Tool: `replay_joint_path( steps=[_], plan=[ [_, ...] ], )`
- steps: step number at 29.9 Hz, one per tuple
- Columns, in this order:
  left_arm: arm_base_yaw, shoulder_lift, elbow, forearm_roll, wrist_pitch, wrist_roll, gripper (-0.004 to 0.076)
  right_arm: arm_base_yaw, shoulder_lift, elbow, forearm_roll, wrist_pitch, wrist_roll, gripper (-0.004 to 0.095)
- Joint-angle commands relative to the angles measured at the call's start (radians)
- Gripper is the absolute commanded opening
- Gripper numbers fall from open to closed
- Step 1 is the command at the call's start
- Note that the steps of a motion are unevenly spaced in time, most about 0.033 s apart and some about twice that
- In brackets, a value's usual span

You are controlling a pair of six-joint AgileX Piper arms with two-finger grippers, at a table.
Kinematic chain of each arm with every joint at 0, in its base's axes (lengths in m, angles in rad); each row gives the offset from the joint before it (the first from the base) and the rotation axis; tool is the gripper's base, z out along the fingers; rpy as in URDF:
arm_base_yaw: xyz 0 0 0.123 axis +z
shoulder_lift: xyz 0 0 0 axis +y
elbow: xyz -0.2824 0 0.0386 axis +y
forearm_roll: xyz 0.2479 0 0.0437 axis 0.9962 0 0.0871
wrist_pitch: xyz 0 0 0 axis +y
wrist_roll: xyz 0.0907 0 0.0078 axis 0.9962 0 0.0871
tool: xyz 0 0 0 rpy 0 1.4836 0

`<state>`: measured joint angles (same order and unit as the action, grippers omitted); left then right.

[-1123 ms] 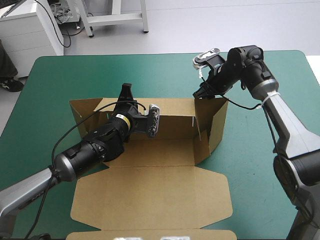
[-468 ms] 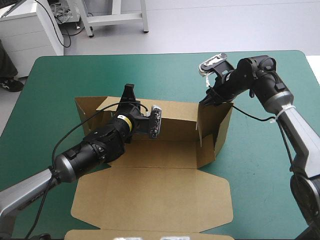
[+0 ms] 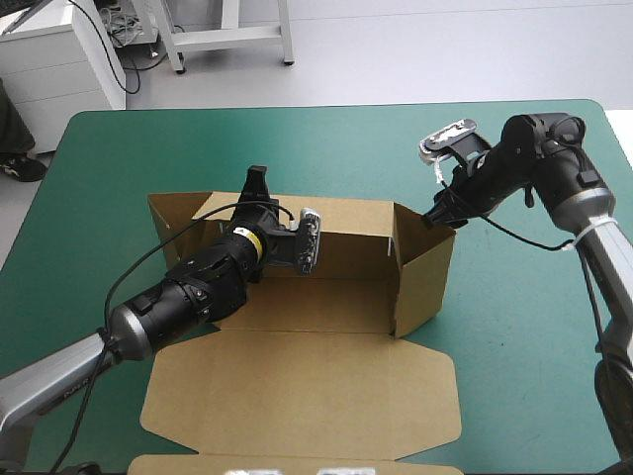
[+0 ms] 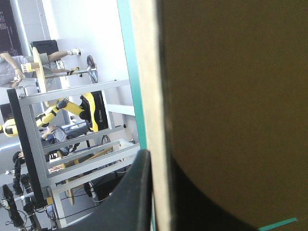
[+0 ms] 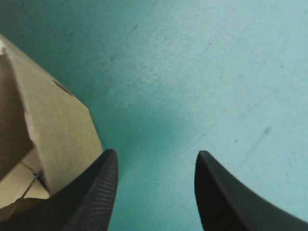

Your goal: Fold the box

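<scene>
The box (image 3: 326,297) sits near the middle of the surface (image 3: 514,336), a little toward the left edge. Its lid (image 3: 297,386) lies flat and reaches to the near edge. The back wall (image 3: 346,230) stands upright, and so does the right end wall (image 3: 425,272). The left end is partly hidden behind the left arm (image 3: 188,292), so we cannot say how far that wall is raised.

The left jaws are almost closed on the top edge of the back wall. In the left wrist view the board passes between the two black fingers (image 4: 134,197), one on each side of the sheet. The right jaws are wide and hold nothing. They hover over the bare teal-green cover, just beside the far outer corner of the right end wall (in the right wrist view this brown corner is next to one finger (image 5: 91,197), and we cannot tell if it touches).

We judge that the step in hand is setting up the walls, with the right end now standing but probably not yet locked. The next move, as we see it, needs the right jaws to come to the top of that end wall and fold or tuck its flap inward. Meanwhile the left jaws should keep the back wall upright, so that the corner does not spring open. After that the left end needs the same work.
</scene>
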<state>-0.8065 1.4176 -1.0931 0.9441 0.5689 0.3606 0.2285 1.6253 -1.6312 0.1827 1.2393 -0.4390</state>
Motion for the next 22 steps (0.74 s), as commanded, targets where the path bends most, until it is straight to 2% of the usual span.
replay_joint_path(
  steps=[1,7,11,22],
  plan=[
    [-0.004,-0.019,-0.011,-0.029,0.003,-0.01,-0.0008,-0.004,-0.06,0.011,0.092,0.015,-0.048,0.0453],
    [-0.004,-0.019,-0.011,-0.029,0.003,-0.01,-0.0008,-0.004,-0.094,0.114,0.102,0.015,-0.048,0.0453],
    [-0.004,-0.019,-0.011,-0.029,0.001,-0.01,-0.0008,-0.004,-0.121,0.165,0.156,0.015,-0.05,0.0453],
    [-0.004,-0.018,-0.011,-0.026,-0.022,-0.01,-0.0008,0.111,-0.18,0.174,0.159,0.013,-0.026,0.0439]
  ],
)
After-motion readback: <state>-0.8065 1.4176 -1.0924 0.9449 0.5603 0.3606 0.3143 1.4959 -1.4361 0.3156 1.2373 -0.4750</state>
